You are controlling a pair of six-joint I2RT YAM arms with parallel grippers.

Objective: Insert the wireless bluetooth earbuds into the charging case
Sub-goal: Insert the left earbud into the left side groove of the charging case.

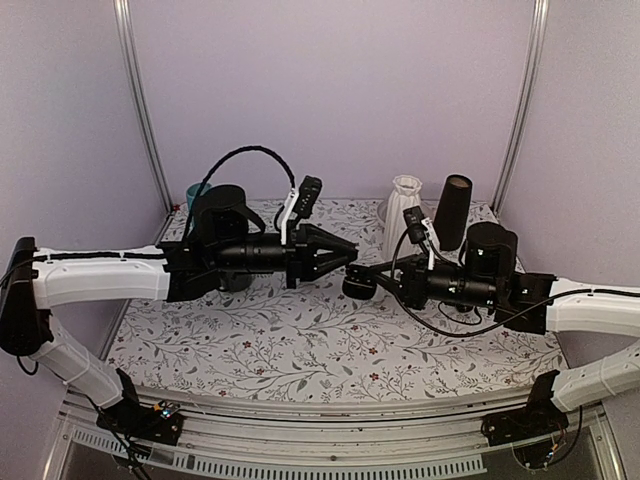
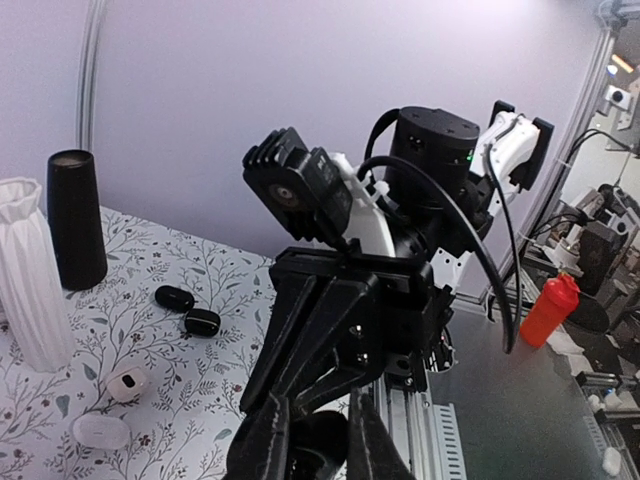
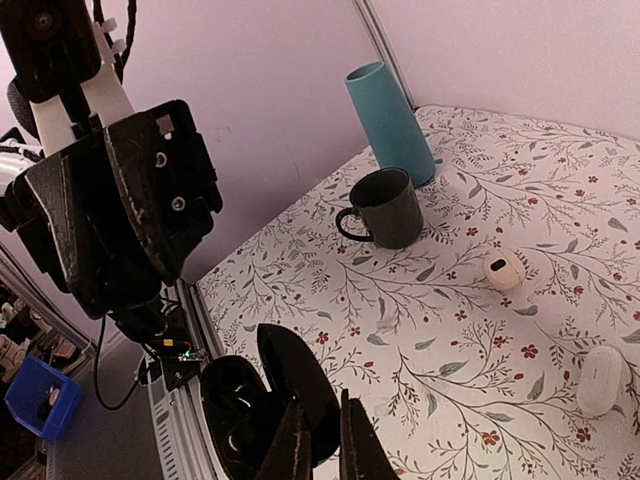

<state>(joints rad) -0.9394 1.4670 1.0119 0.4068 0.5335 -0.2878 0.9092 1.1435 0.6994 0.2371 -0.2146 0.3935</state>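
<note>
Gripping glossy black pebble-shaped charging case [image 3: 245, 420] (lid hinged open), right gripper [image 3: 322, 455] holds it above floral-print tabletop [image 3: 480, 330]. Left gripper [image 1: 350, 255] pinched shut, close by. Two bean-like black objects [image 2: 175, 297] lie together near matte black cylinder [image 2: 77, 220]. Lilac walls [image 1: 330, 90].

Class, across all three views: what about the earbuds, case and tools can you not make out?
- Left wrist view: the dark lump between the left tool's fingers is cut off by the bottom edge; earbud or not, unclear.
- Right wrist view: the open case's wells are black, partly behind the right tool; contents unclear.
- Top view: the left arm and right arm hide table parts.
</note>
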